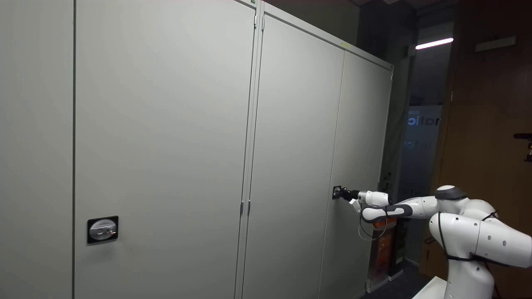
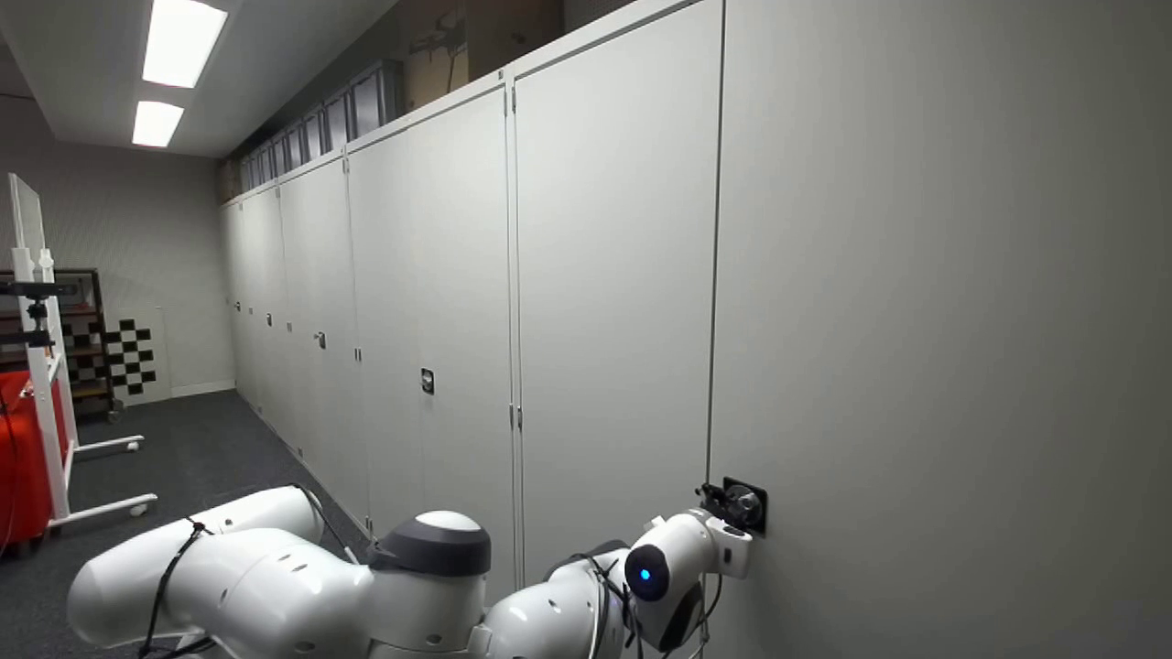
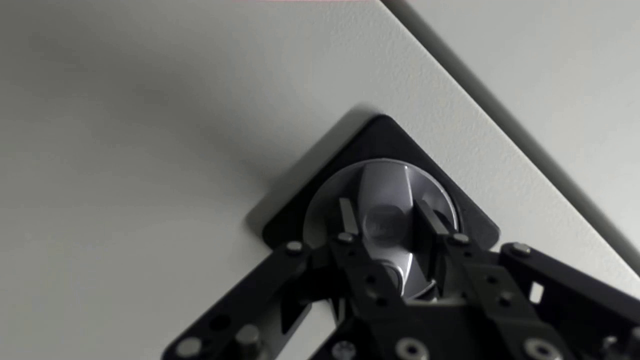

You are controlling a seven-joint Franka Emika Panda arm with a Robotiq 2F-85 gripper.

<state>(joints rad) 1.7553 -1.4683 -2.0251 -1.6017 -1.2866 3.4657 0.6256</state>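
A grey metal turn handle [image 3: 385, 182] in a round recess sits on a black square plate [image 3: 382, 135] on a pale grey cabinet door [image 3: 150, 200]. My gripper [image 3: 384, 205] straddles the raised bar of this handle in the wrist view. One finger [image 3: 349, 216] lies close along the bar's left side, the other against its right, so the jaws are shut on it. The lower end of the bar, with a round lock, is partly hidden behind the finger links. Both exterior views show the gripper [image 1: 342, 194] right at the handle plate [image 2: 753, 503].
A narrow seam [image 3: 500, 112] runs beside the plate between two doors. Another cabinet handle [image 1: 102, 229] is on a neighbouring door. Further cabinets line the wall, with a whiteboard stand [image 2: 55, 384] and a red object [image 2: 23, 467] across the aisle. Cables [image 1: 372, 234] hang below the wrist.
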